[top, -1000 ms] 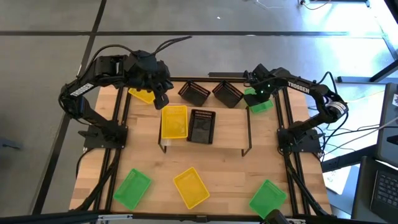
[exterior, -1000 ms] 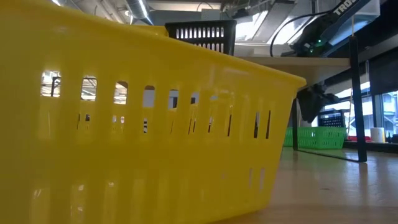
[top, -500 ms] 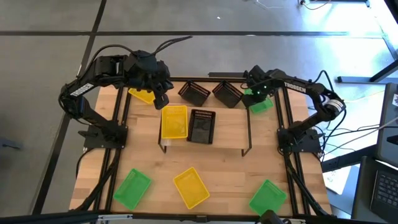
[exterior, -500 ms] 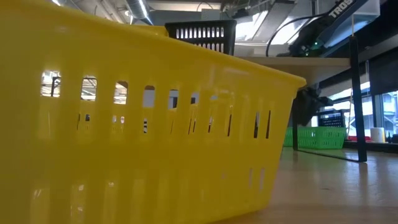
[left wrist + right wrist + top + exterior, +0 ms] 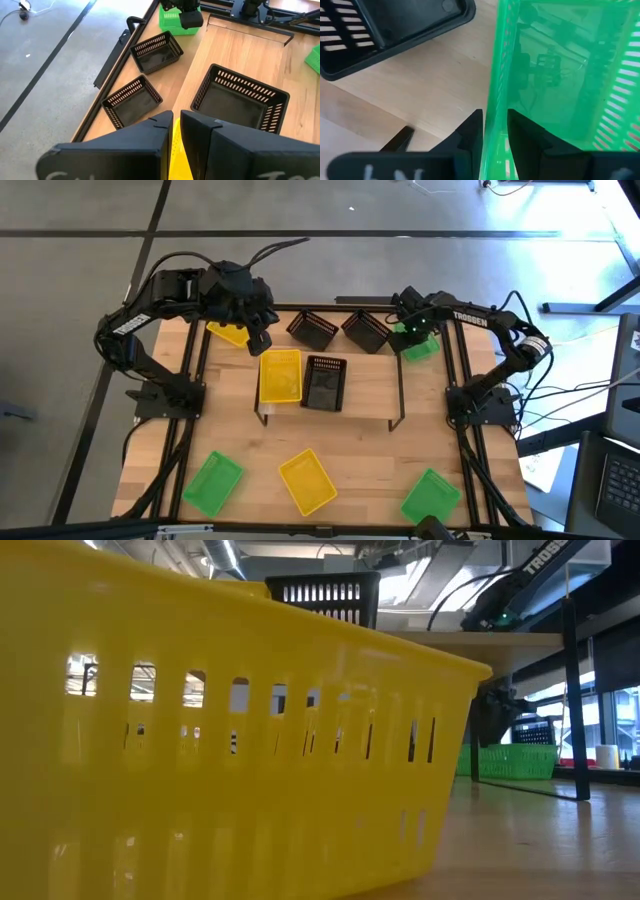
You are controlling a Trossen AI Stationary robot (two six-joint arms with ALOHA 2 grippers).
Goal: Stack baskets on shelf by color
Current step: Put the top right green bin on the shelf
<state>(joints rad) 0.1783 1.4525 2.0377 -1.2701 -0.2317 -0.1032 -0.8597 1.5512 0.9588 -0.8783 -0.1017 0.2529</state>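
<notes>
A yellow basket (image 5: 280, 376) and a black basket (image 5: 325, 384) sit side by side on the shelf (image 5: 372, 395). My left gripper (image 5: 258, 340) is high above the yellow basket, fingers nearly together (image 5: 176, 119). My right gripper (image 5: 406, 330) is part open at a green basket (image 5: 420, 348), which rests on the table behind the shelf's right end (image 5: 505, 761). Two black baskets (image 5: 312, 330) (image 5: 366, 331) and a yellow one (image 5: 228, 333) lie along the far side. Two green baskets (image 5: 212, 482) (image 5: 432, 495) and a yellow one (image 5: 307, 481) lie near. My left gripper has nothing between its fingers, high above the yellow basket. The basket stays flat on the shelf. My right gripper straddles the green basket's side wall (image 5: 496, 100), one finger (image 5: 470, 131) outside, one (image 5: 526, 131) inside, from above. The basket's bottom is on the table.
The shelf's right third is bare wood. Black rails (image 5: 192, 370) (image 5: 462, 370) run along both sides of the tabletop. The near yellow basket (image 5: 230, 730) fills most of the low view. The shelf's black leg (image 5: 572, 690) stands beside the green basket.
My right gripper has shifted a little toward the table's left, along the green basket. The basket has barely moved. My left arm has kept still.
</notes>
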